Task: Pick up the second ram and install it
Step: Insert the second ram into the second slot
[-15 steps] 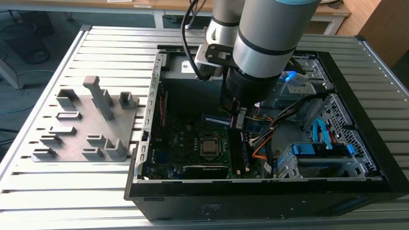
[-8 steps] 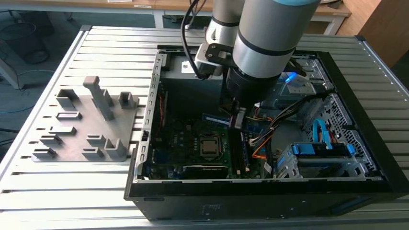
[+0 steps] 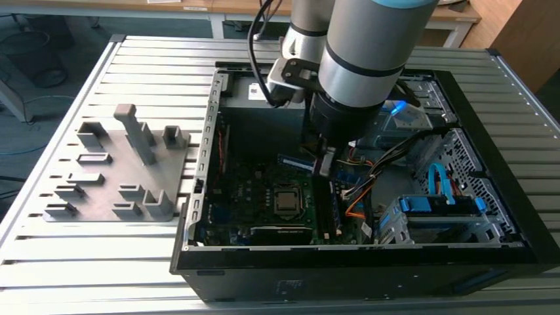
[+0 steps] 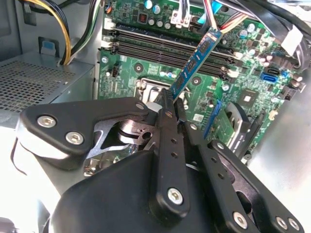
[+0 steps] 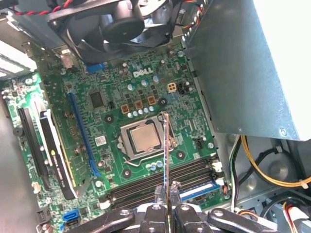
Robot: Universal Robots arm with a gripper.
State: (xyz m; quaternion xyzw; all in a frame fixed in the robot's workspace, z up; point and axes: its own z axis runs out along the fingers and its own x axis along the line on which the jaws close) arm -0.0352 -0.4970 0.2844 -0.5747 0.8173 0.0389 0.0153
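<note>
One second ram (image 4: 197,60) clamped in shut-down pincer (image 4: 172,99), tilted above motherboard (image 5: 116,82) inside one open computer case (image 3: 350,262), mid slatted metal tabletop (image 3: 131,59). One grey fixture plate (image 3: 105,197) near the exterior view's left edge.

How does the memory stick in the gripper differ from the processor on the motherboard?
The memory stick is long, narrow and blue; the processor is square and silvery. The stick is clamped in the gripper above the motherboard; the processor lies flat in its socket. Both are inside the open case.
</note>
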